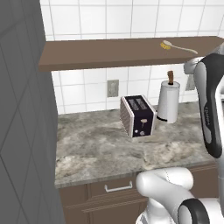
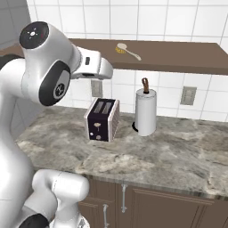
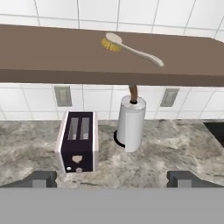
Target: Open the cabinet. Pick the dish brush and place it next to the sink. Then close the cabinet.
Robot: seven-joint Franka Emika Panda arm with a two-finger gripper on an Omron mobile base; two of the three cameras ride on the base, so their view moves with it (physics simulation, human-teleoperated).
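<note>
A: Starting at the left, what do we have? I see the toaster (image 3: 78,141) on the counter (image 3: 175,151), with the paper-towel roll (image 3: 130,123) just to its right.

B: Agreed, and neither is our business. Above them runs the brown shelf (image 3: 52,54), and the dish brush (image 3: 131,49) lies flat on it, yellow head to the left, pale handle trailing right. From the right base view it sits well apart from the arm.

A: So the cabinet counts as open, we judge? Nothing covers the shelf, though no door is visible to us.

B: That is our reading. The first step looks done; the pick has not begun.

A: And the gripper (image 3: 113,178)?

B: Its two dark fingertips (image 3: 43,178) stand far apart at the bottom of the hand view, spread as wide as they go, with nothing between them. It is high, about level with the shelf, and well short of the brush.

A: Then we still have to reach forward, take the brush, set it beside the sink, and close the cabinet.

B: Yes, and we cannot see a sink from here.
</note>
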